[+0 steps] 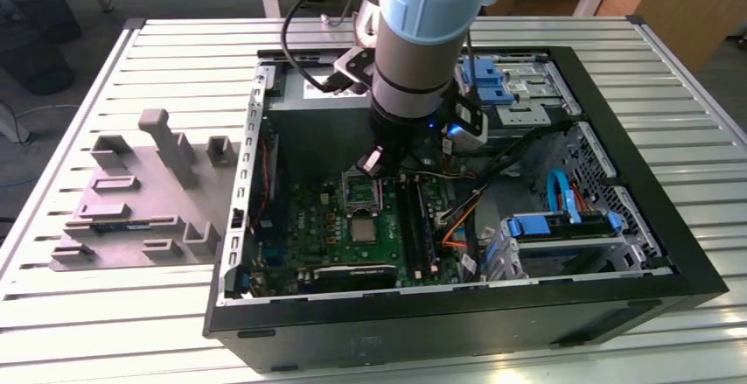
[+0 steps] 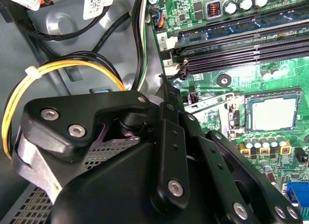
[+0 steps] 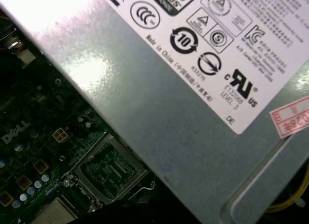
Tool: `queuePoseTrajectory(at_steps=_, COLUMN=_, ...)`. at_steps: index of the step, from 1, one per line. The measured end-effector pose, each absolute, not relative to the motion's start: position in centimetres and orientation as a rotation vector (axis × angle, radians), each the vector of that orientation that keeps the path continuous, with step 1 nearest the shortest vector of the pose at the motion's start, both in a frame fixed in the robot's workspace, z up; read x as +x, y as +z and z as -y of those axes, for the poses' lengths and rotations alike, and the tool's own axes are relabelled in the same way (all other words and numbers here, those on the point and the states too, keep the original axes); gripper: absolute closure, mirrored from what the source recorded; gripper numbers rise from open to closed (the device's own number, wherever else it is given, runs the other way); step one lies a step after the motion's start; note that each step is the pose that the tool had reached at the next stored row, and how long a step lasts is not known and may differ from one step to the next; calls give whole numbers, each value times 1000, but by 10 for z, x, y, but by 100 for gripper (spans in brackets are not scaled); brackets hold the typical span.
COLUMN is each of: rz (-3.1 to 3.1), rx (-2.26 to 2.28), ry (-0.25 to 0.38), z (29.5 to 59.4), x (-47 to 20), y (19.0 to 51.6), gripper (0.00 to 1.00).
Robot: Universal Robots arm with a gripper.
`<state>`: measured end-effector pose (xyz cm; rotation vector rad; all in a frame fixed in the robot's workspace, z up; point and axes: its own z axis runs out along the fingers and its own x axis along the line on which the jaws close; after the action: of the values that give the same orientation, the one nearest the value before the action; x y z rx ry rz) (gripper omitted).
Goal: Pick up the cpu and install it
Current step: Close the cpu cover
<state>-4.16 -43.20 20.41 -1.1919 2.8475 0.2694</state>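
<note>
Inside the open computer case (image 1: 653, 183) on the bench (image 1: 175, 43), we see the cpu (image 2: 273, 113) seated in its socket on the green motherboard (image 1: 332, 235). Our end effector (image 1: 376, 158) hovers just above the socket frame (image 3: 108, 168) (finger state: shut, holding nothing), beside the power supply (image 3: 193, 108).

I see computer case (image 1: 653, 253) on table (image 1: 175, 43), toward exterior view's right edge. Plastic tray (image 1: 129, 218) beside case, toward table's opposite edge. Motherboard (image 1: 338, 244) in case. Cpu (image 1: 364, 228) on motherboard; power supply (image 1: 315, 130) behind it. Gripper (image 1: 376, 162) above socket frame (image 1: 360, 193).
</note>
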Motion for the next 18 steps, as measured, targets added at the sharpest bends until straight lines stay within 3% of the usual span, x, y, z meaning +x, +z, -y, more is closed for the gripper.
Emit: queuePoseTrajectory(at_steps=18, rz=-2864, rx=-1198, ry=221, z=432, x=-45, y=214, gripper=89)
